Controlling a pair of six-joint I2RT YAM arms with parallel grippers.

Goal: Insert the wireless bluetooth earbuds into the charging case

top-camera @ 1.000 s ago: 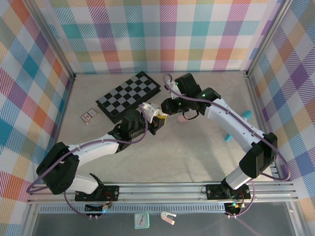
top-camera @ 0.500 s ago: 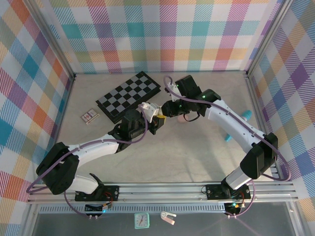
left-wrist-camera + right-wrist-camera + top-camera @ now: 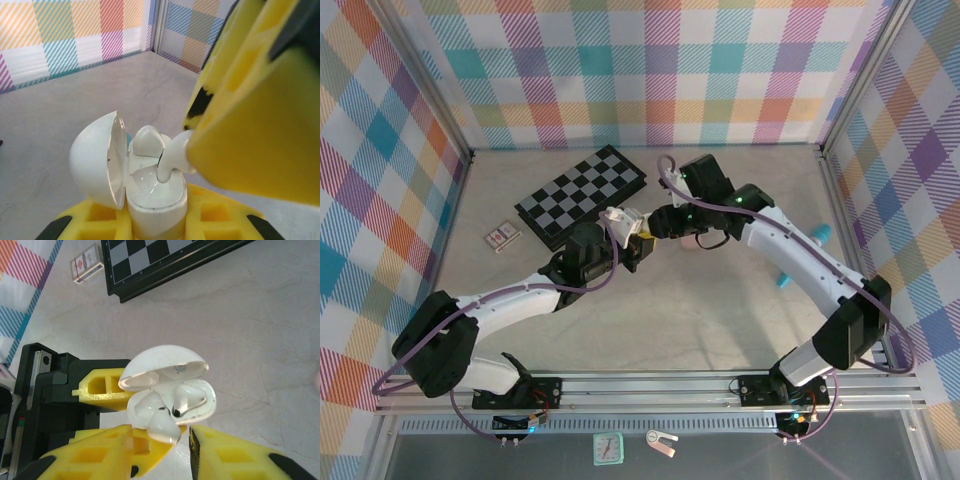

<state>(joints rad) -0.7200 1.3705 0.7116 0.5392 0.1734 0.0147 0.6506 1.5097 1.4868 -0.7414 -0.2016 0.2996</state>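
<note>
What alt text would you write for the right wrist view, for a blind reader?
An open white charging case, gripped in yellow jaws, holds one seated white earbud; a second earbud is partway into the other well. A chessboard lies behind.

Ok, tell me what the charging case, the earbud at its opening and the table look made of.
Charging case: hard white plastic, glossy, judging by its smooth shine. Earbud: likely the same glossy white plastic. Table: matt pale grey, faintly mottled; laminate or stone-look, cannot tell.
</note>
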